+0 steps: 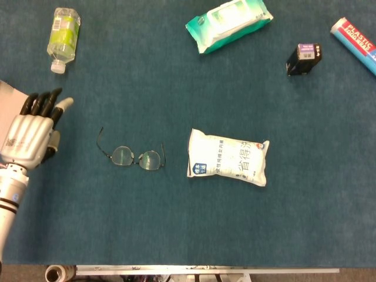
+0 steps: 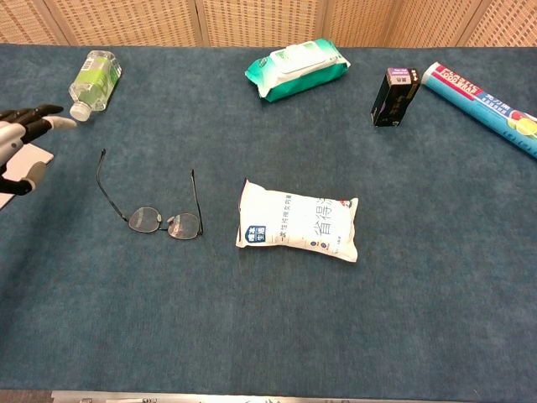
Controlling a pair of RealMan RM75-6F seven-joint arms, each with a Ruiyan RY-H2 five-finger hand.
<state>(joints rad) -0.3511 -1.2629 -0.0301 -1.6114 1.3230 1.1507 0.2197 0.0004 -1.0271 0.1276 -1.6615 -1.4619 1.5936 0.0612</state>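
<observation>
The left hand hangs at the table's left edge over a pale sheet, fingers straight and slightly apart, holding nothing. The right hand is out of sight.

The wire-framed glasses lie near it, just to its right, temples unfolded and pointing away from me. I'd worry about those thin temples: a flat sweep could bend a temple or skid the frame across the blue cloth. A lift of the arm might also nudge the green-labelled bottle lying on its side and set it rolling.

The white pouch carries Chinese characters I cannot make out. The wet-wipe pack and dark small box show nothing legible. The blue roll box reads "PLASTIC".
</observation>
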